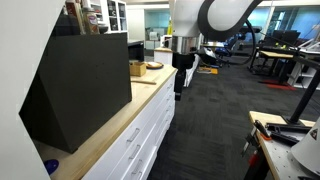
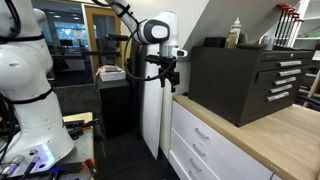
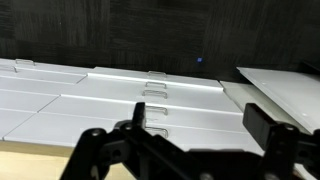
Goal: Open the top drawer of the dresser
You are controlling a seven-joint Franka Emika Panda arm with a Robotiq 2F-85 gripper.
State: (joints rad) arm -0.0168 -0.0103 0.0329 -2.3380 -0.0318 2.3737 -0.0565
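The dresser (image 1: pixel 150 135) is a long white cabinet with a light wood countertop (image 1: pixel 120 120), seen in both exterior views (image 2: pixel 215 150). Its top drawer (image 1: pixel 160 106) runs just under the countertop and looks shut; it also shows in an exterior view (image 2: pixel 198 134). My gripper (image 1: pixel 179 90) hangs open and empty at the dresser's far end, level with the countertop edge (image 2: pixel 170 80). In the wrist view the open fingers (image 3: pixel 197 125) frame the white drawer fronts and their silver bar handles (image 3: pixel 152 108). The nearest handle is partly hidden behind the left finger.
A big black rectangular box (image 1: pixel 80 85) stands on the countertop, its own drawers visible in an exterior view (image 2: pixel 250 80). Small boxes (image 1: pixel 137 68) sit behind it. A white panel (image 3: pixel 285 95) lies right of the fingers. Dark carpet (image 1: pixel 215 120) lies in front of the dresser.
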